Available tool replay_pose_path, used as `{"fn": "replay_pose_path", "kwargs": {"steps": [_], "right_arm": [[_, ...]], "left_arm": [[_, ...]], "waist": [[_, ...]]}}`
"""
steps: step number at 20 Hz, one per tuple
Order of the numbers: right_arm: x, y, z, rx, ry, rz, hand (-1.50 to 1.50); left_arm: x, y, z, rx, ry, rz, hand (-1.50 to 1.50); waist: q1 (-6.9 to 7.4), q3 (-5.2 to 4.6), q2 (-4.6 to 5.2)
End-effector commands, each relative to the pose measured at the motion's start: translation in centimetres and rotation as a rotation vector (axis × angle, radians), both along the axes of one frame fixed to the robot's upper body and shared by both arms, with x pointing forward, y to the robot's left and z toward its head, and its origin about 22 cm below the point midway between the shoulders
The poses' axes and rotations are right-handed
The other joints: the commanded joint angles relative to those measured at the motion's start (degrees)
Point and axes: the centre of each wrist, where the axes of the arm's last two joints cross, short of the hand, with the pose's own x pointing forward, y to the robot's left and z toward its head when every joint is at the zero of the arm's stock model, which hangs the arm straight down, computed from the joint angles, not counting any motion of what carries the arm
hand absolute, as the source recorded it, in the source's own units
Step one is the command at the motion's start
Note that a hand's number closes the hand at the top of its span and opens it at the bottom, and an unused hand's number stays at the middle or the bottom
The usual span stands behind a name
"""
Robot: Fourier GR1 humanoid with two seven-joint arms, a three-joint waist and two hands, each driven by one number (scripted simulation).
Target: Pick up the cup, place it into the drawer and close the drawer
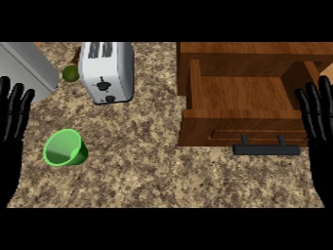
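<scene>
Cup first: a small bright green plastic cup [65, 148] stands upright on the speckled brown stone table [161, 171], toward the left, with its open mouth facing up. Nothing touches it. Behind it stands a white two-slot toaster [106, 72], with a small green round fruit [70, 73] just beside the toaster and a grey metal box [17, 68] at the far left.

At the right sits a brown wooden drawer unit [259, 51]. Its wooden drawer [241, 93] is pulled out toward the viewer and looks bare inside. A dark bar handle [266, 149] sticks out from its front panel.

Both black hands rest at the edges, fingers straight, spread and holding nothing: the left hand [3, 127] at the left edge, near the cup, and the right hand [327, 127] at the right edge, over the drawer's right side.

The step in hand appears to be the pickup, not yet begun. The left hand is the nearer one. Because the cup is upright, a good approach would probably close the fingers and thumb around its wall from the side, rather than pressing on the rim, which could tip it over. The open drawer lies well apart to the right, so the cup must be carried across the table and over the drawer's front panel.
</scene>
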Motion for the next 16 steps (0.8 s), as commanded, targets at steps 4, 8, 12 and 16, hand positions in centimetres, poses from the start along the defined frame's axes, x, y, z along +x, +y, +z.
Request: {"fn": "replay_pose_path", "kwargs": {"steps": [4, 8, 12, 16], "right_arm": [[-0.1, -0.8, 2.0, -0.013, -0.055, -0.008, -1.50], [0.5, -0.2, 0.0, -0.083, 0.117, 0.095, -1.50], [2.6, -0.6, 0.4, -0.073, 0.141, 0.091, -1.50], [3.6, -1.1, -0.5, -0.064, 0.131, 0.101, -1.50]], "left_arm": [[-0.8, 4.7, 0.6, -0.007, -0.028, -0.257, -1.50], [0.3, 7.4, -3.2, -0.209, 0.201, -0.306, -1.50], [1.0, 11.6, -4.4, -0.236, 0.239, -0.326, -1.50], [2.0, 13.2, -5.7, -0.224, 0.276, -0.300, -1.50]], "waist": [[0.29, 1.20, 1.25], [0.25, 1.13, 1.65], [0.30, 1.22, 1.52], [0.06, 1.28, 1.40]]}}
